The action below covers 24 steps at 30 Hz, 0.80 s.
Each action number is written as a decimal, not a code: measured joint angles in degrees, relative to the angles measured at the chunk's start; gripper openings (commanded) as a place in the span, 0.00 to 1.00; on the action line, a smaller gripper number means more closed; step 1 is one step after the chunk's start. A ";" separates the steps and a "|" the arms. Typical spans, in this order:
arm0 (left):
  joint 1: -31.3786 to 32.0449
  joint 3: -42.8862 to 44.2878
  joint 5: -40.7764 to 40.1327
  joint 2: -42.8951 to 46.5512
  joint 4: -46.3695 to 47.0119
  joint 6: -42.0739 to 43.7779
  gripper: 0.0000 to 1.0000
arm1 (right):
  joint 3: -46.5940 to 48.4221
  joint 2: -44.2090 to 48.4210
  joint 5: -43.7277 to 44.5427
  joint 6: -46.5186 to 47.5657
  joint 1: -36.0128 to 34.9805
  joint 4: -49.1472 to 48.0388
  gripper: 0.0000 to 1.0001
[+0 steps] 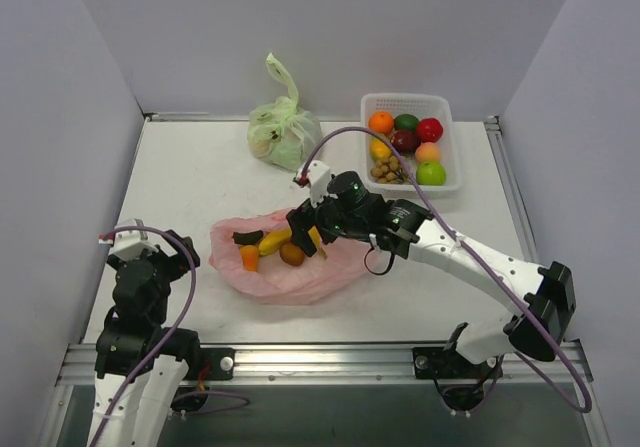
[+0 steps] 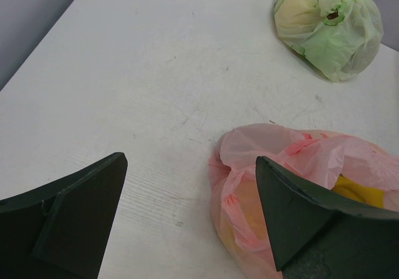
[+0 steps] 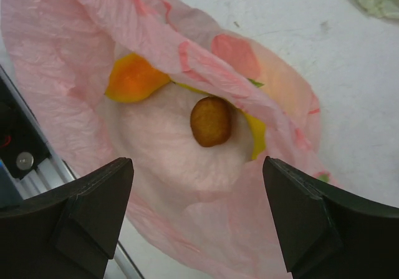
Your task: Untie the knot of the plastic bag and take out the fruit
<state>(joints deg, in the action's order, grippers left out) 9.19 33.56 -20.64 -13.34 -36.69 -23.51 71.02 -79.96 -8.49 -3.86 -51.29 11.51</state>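
The pink plastic bag [image 1: 300, 277] lies flat and open mid-table; no knot shows. In its mouth lie a dark piece [image 1: 247, 237], an orange piece [image 1: 249, 258], a yellow banana [image 1: 274, 242] and a round brown fruit [image 1: 292, 254]. My right gripper [image 1: 306, 235] hovers over the bag's mouth, open and empty. In the right wrist view it [image 3: 196, 191] is just short of the brown fruit [image 3: 211, 121], with the orange piece [image 3: 134, 79] farther left. My left gripper [image 1: 160, 249] is open and empty, left of the bag. In the left wrist view it [image 2: 190, 185] has the bag [image 2: 293, 157] beside its right finger.
A tied pale green bag [image 1: 283, 132] stands at the back centre and shows in the left wrist view [image 2: 330, 29]. A white basket [image 1: 452, 157] at the back right holds several fruits. The metal front rail [image 3: 37, 173] runs near the bag's edge.
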 measured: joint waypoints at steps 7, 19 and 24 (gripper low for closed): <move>-0.59 0.00 1.29 -0.13 0.37 0.26 0.95 | -1.05 -6.93 0.83 -4.37 -3.54 -1.95 0.79; -1.46 -0.02 2.54 -0.13 0.52 0.74 0.95 | -1.16 -21.16 1.20 -6.62 -3.93 -6.40 0.77; -2.10 -0.22 3.15 -0.13 0.72 1.09 0.95 | -0.70 -26.40 1.33 -6.60 -4.15 -7.61 0.78</move>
<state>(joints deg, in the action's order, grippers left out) 7.09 33.34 -17.50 -13.47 -35.97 -22.41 70.32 -106.37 -7.16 -10.46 -55.44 3.90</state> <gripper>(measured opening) 0.953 0.775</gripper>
